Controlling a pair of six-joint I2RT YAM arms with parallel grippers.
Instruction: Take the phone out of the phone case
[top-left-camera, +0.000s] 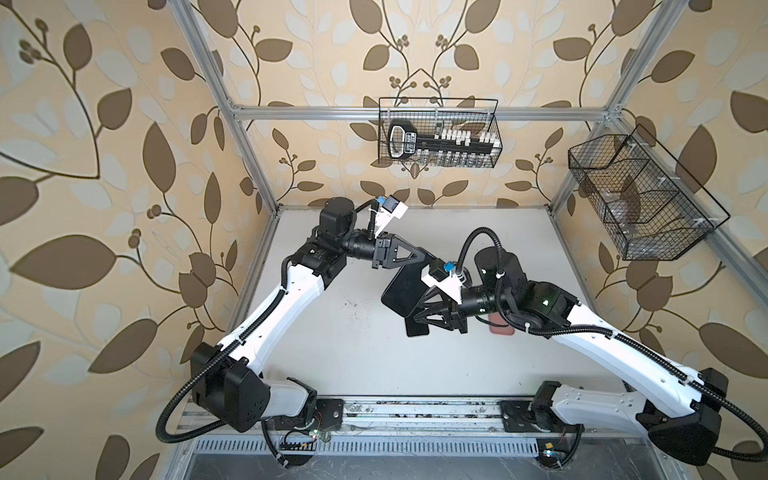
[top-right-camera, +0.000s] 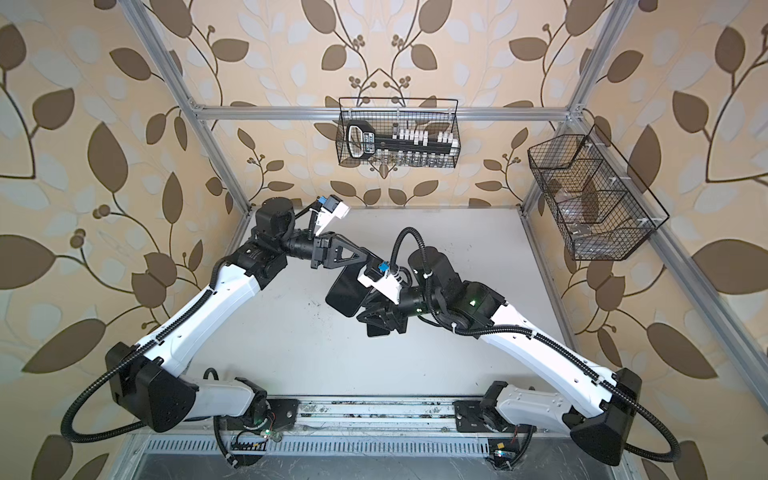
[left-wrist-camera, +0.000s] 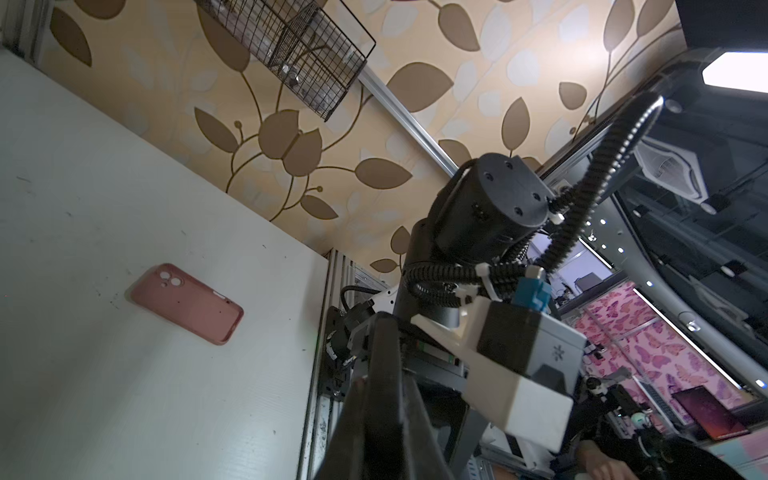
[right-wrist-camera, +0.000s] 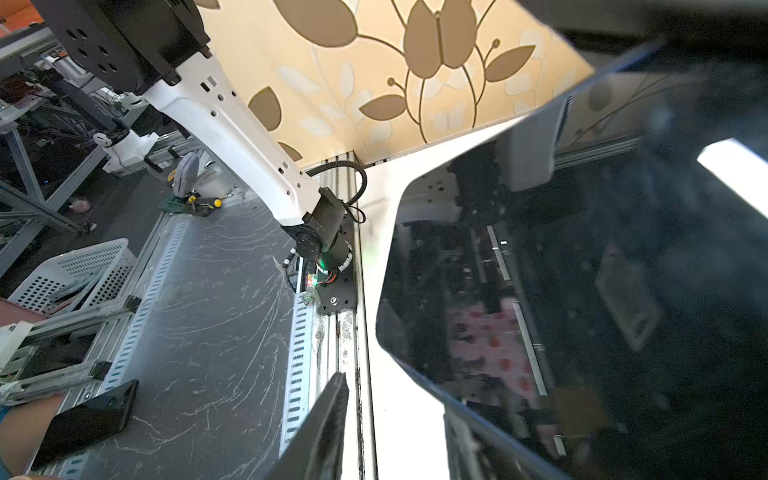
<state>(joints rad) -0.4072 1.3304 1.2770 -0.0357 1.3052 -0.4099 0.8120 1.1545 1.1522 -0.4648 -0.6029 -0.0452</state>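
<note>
The black phone (top-left-camera: 400, 291) (top-right-camera: 344, 293) hangs in its dark case above the middle of the table in both top views. My left gripper (top-left-camera: 424, 258) (top-right-camera: 366, 259) is shut on its far end; in the left wrist view the phone's edge (left-wrist-camera: 384, 357) stands between the fingers of the left gripper (left-wrist-camera: 386, 380). My right gripper (top-left-camera: 415, 316) (right-wrist-camera: 395, 419) is at the phone's near right edge with its jaws apart, the glossy screen (right-wrist-camera: 582, 291) lying along one finger. The empty pink phone case (left-wrist-camera: 187, 303) (top-left-camera: 496, 328) lies flat on the table, partly under my right arm.
A wire basket (top-left-camera: 440, 133) with a black tool hangs on the back rail, another wire basket (top-left-camera: 640, 195) on the right rail. The white table (top-left-camera: 332, 332) ends at the front metal track. Off the table, another dark phone (right-wrist-camera: 83, 419) lies on a grey bench.
</note>
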